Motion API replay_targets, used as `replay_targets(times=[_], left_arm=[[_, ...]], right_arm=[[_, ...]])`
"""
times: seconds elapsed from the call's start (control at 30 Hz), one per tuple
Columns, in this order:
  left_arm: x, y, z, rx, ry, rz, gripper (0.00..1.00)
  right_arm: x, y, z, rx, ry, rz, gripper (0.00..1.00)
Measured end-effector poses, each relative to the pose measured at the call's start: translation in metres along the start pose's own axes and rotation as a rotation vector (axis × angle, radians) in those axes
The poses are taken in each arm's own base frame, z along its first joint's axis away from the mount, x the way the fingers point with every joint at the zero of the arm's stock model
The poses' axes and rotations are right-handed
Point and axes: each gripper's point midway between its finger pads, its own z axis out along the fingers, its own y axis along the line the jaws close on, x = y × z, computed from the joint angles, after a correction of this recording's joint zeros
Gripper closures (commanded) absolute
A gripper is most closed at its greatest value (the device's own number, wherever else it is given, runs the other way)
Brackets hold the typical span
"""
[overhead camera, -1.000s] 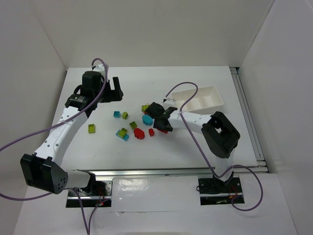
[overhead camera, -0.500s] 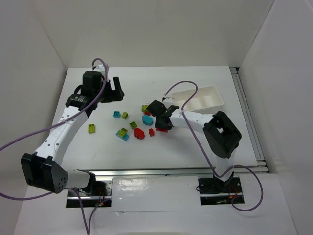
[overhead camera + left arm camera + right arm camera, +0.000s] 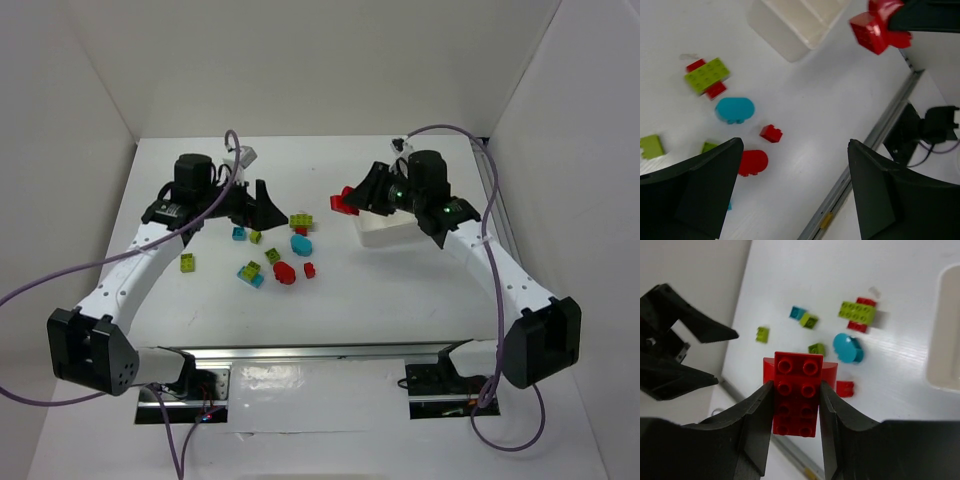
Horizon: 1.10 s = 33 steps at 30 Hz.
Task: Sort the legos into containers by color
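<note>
The left end effector (image 3: 263, 205) gapes wide, empty, over the white counter (image 3: 400, 290). Red, cyan and yellow-green plastic bricks (image 3: 284, 272) lie scattered beside it. The right end effector (image 3: 351, 199) pinches a red studded plastic brick (image 3: 345, 203) aloft, just left of the white plastic tray (image 3: 385, 232).

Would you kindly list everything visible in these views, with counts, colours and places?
tray: one, white, far right, partly under the right arm
held brick: one, red, raised beside the tray
green-on-red stack: one, table centre
rounded bricks: two, cyan and red, centre
small red brick: one, beside the rounded red
cyan-and-green stack: one, centre-left
small green bricks: three, left of centre
small cyan brick: one, left
table: one, white
left fingers: black, open, empty
right fingers: black, gripping the held brick
</note>
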Motion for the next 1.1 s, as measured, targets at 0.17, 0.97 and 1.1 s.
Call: replay_targets(times=[0.17,0.97,1.1], left_arm=[[-0.001,-0.044,0.003,0.211,-0.018,0.145,0.04],[0.028,-0.117,0.029,0.421,-0.258,0.593,0.09],[0.025,-0.125,0.029,0.438,-0.278,0.61,0.1]], right_arm=[[0.015,0.016,-0.012,-0.2,0.145,0.062,0.8],[0.042,0.05,-0.043,-0.498,0.351,0.252,0.77],[0.049,0.058,-0.042,-0.521,0.37,0.259,0.77]])
